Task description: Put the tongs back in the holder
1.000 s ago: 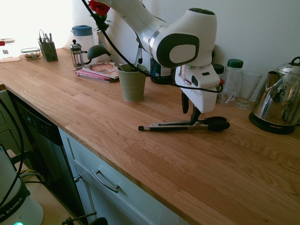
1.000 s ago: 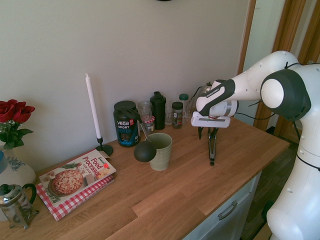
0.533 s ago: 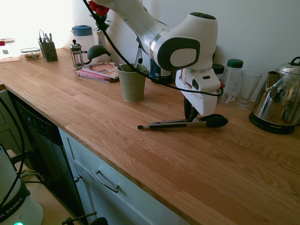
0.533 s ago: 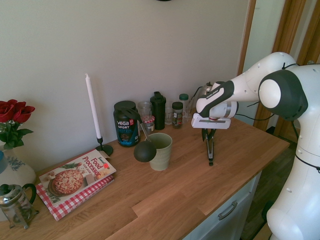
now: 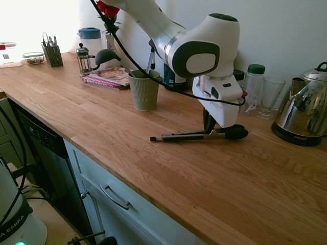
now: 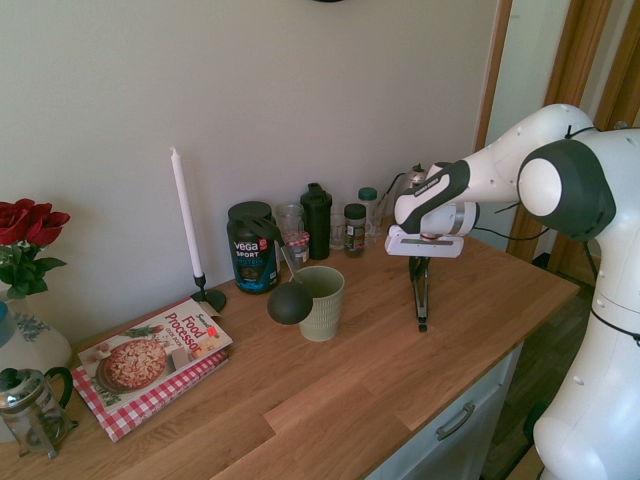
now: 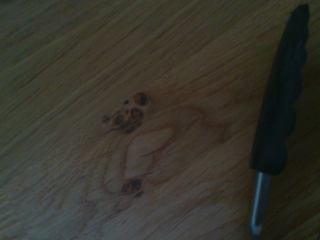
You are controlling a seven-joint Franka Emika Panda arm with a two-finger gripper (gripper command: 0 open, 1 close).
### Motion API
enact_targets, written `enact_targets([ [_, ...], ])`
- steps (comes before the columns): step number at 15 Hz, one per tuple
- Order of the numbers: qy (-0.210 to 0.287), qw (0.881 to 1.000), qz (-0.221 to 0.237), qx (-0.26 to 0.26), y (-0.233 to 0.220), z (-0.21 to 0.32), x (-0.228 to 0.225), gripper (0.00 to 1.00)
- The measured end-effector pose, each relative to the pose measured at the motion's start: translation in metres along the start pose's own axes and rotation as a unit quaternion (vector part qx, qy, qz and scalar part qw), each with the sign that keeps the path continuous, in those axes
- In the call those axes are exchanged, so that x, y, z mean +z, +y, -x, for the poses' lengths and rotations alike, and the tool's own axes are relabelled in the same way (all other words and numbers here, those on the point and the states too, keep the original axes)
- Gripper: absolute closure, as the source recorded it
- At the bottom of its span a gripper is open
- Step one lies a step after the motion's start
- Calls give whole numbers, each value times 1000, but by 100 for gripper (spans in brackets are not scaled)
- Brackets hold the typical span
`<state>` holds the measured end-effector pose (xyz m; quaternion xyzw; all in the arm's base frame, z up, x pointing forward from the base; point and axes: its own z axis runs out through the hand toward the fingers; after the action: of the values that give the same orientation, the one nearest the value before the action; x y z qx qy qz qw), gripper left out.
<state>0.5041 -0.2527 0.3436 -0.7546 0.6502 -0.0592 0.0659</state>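
Observation:
The tongs [image 5: 196,135] lie along the wooden counter [image 5: 102,127], silver with black tips [image 5: 236,132] pointing toward the kettle. Their two arms are pressed together. My gripper [image 5: 209,129] points straight down and is shut on the tongs just behind the black tips. The second exterior view shows the tongs [image 6: 421,298] lying flat on the counter below the gripper [image 6: 417,268]. One black tip [image 7: 280,100] shows in the wrist view over bare wood. The holder [image 5: 144,91], a sage-green ribbed cup, stands upright about a hand's length away toward the book; it shows as holder [image 6: 322,302] too.
A black ladle [image 6: 290,302] leans out of the holder. Behind stand a dark protein tub [image 6: 252,247], bottles, a clear glass [image 5: 269,97] and a steel kettle [image 5: 305,115]. A cookbook [image 6: 150,362], candle [image 6: 187,225] and French press [image 5: 84,59] sit further along.
The fingers have closed on the tongs, squeezing the two black tips into one. The tongs shifted slightly on the counter.

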Motion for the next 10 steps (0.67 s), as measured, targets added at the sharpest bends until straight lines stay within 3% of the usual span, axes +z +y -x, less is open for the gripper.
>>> enact_targets([
  [4,-3,1000,-7,-6,-1,1,-14,100],
  [10,-9,998,-51,-36,-7,25,-104,100],
])
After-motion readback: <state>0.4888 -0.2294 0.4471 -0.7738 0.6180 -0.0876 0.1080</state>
